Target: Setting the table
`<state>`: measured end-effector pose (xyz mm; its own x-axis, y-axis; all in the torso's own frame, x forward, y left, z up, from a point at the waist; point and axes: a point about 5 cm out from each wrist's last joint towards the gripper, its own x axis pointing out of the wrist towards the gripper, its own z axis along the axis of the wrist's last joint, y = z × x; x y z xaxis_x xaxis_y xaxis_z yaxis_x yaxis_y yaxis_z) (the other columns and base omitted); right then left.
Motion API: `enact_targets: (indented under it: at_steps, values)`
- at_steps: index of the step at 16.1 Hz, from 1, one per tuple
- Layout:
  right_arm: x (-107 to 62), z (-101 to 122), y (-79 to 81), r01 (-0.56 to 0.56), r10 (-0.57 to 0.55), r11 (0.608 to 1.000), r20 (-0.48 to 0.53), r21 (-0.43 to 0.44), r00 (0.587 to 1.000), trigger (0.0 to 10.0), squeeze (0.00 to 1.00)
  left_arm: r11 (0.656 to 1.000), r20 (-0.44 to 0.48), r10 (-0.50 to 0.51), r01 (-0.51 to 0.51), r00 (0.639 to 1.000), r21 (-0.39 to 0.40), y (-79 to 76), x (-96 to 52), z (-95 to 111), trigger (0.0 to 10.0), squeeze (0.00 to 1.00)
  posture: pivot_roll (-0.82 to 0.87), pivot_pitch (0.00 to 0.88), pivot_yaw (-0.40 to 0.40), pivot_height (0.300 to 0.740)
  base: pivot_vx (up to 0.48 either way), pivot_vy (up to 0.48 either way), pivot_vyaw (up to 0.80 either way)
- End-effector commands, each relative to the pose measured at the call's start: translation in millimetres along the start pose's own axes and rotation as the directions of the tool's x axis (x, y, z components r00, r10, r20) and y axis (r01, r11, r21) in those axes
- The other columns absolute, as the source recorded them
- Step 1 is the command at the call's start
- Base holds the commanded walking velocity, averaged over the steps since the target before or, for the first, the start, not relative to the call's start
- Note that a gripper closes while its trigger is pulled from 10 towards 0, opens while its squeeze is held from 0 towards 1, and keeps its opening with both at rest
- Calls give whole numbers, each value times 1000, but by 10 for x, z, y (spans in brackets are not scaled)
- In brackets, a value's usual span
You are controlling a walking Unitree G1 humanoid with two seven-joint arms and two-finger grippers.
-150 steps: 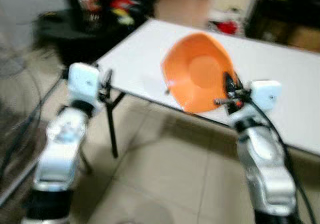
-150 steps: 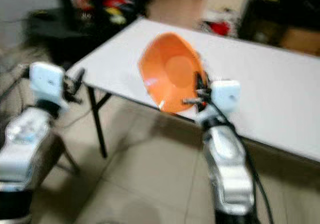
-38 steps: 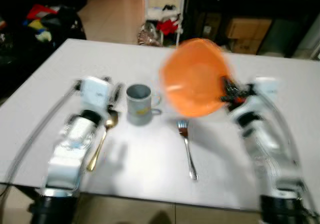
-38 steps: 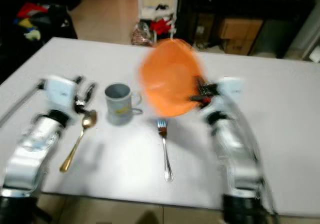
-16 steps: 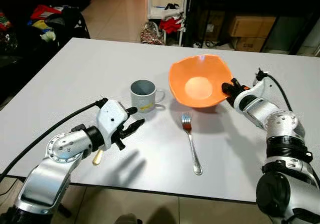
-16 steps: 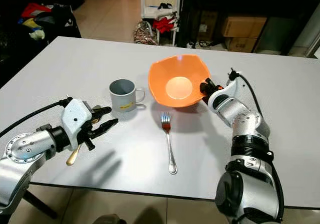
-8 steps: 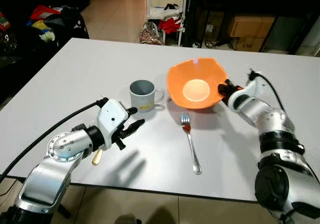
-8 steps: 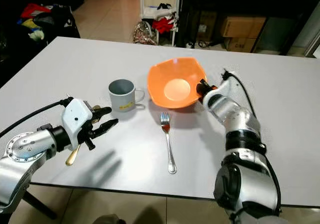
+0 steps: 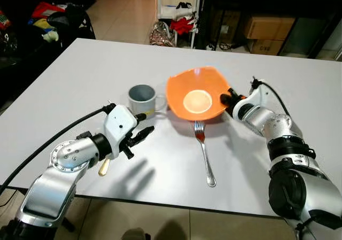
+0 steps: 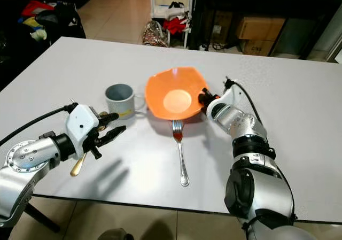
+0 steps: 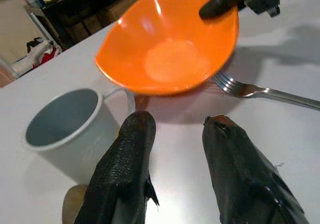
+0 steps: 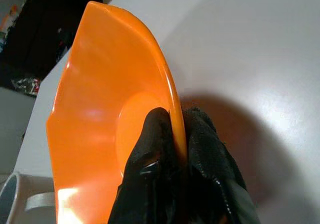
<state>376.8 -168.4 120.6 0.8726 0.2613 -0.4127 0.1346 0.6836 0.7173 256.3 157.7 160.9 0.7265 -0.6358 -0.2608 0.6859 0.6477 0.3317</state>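
Observation:
An orange bowl [image 9: 196,100] hangs slightly tilted, low over the white table [image 9: 80,74], between a grey mug [image 9: 141,97] and the tines of a fork [image 9: 204,154]. My right gripper [image 9: 231,98] is shut on the bowl's right rim, and the right wrist view shows its fingers [image 12: 160,149] pinching that rim [image 12: 170,99]. My left gripper [image 9: 141,134] is open and holds nothing, hovering just in front of the mug [image 11: 65,129]. A gold spoon [image 10: 77,165] lies under the left arm, mostly hidden. Whether the bowl touches the table I cannot tell.
The table's front edge [image 9: 160,202] runs close to me. Past the far edge stand dark shelves with cardboard boxes [image 9: 264,29] and a pile of clothes [image 9: 171,29] on the floor. More clutter [image 9: 53,21] lies at the far left.
My right gripper has carried the bowl left and down, closer to the mug and above the fork's tines. The left arm has also moved and come down.

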Motion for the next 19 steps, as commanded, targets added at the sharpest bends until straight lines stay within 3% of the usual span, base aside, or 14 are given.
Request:
enact_targets:
  at_steps: [1, 7, 8, 9, 12, 16, 19]
  values:
    - [-1, 89, 125, -54, 54, 998, 10, 23, 998, 10000, 0, 1000, -1, 0, 0, 1000, 17, 19, 10, 7, 10000, 0, 185, 0, -33, 740, 0, 0, 0]
    - [-37, 22, -53, -23, 26, 995, -31, 94, 999, 10000, 0, 999, -3, -49, 49, 999, -2, -39, 44, 9, 10000, 0, 174, 0, -20, 740, 0, 0, 0]
    - [-33, -22, -76, -17, 23, 993, -50, 115, 998, 10000, 651, 997, -9, -76, 76, 997, -14, -65, 36, 5, 10000, 0, 175, 0, -18, 740, 0, 0, 0]
    - [-32, -44, -85, -15, 22, 993, -58, 120, 998, 10000, 894, 996, -16, -91, 91, 996, -23, -77, 29, -2, 10000, 0, 176, 0, -17, 740, 0, 0, 0]
    - [-38, -56, -99, -15, 24, 991, -62, 131, 998, 10000, 996, 994, -34, -107, 106, 994, -33, -76, 17, -25, 10000, 0, 172, 0, -8, 740, 0, 0, 0]
    - [-105, 14, -132, -29, 37, 989, -49, 142, 998, 10000, 1000, 993, -30, -112, 111, 993, -38, -47, 31, -3, 10000, 0, 168, 0, -4, 740, 0, 0, 0]
    - [-293, 59, -214, -55, 61, 990, -52, 127, 997, 10000, 1000, 992, -18, -116, 115, 993, -44, -35, 30, 13, 10000, 0, 154, 0, 5, 740, 0, 0, 0]
